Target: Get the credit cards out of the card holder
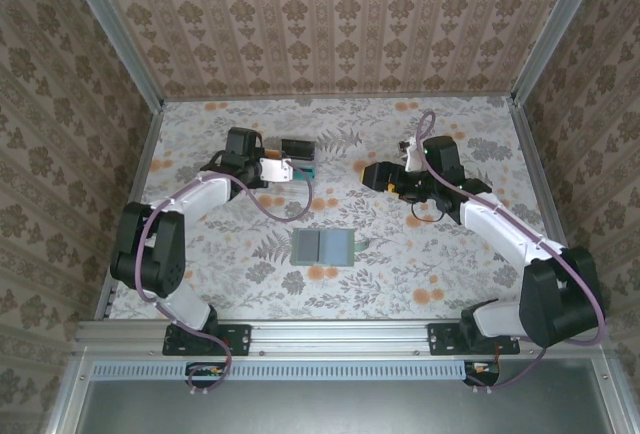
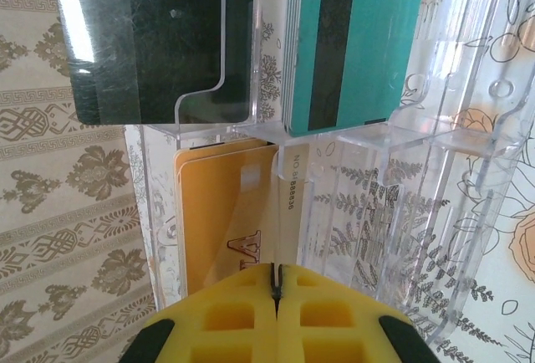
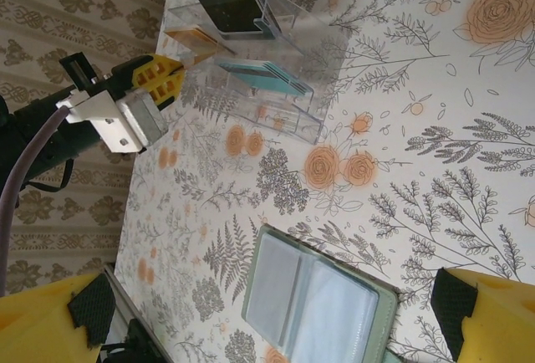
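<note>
Looks like the drop-off step, late in the job. Left of centre, toward the back of the flower-patterned desk [image 1: 400, 284], reaching into a clear plastic compartment tray [image 2: 468, 129], the left tool [image 2: 277, 271], its yellow fingers pressed together on what appears to be the thin edge of one yellow-orange plastic credit card [image 2: 286, 204], just beside two more yellow-orange cards [image 2: 226, 212] already standing in the tray (teal cards [image 2: 359, 45] and a dark one [image 2: 150, 45] in the neighbouring slots). Well apart from the tray, lying open and flat near the middle of the desk, the small sage-green bifold card holder [image 1: 322, 246], its pale pockets seemingly empty. Farther back and to the right of it, holding nothing, the right tool [image 1: 372, 176], jaws wide apart. Next, probably: ease off the pinch, leaving the card in its slot, back straight out without dragging the neighbours, then check the pockets for any card left.
</note>
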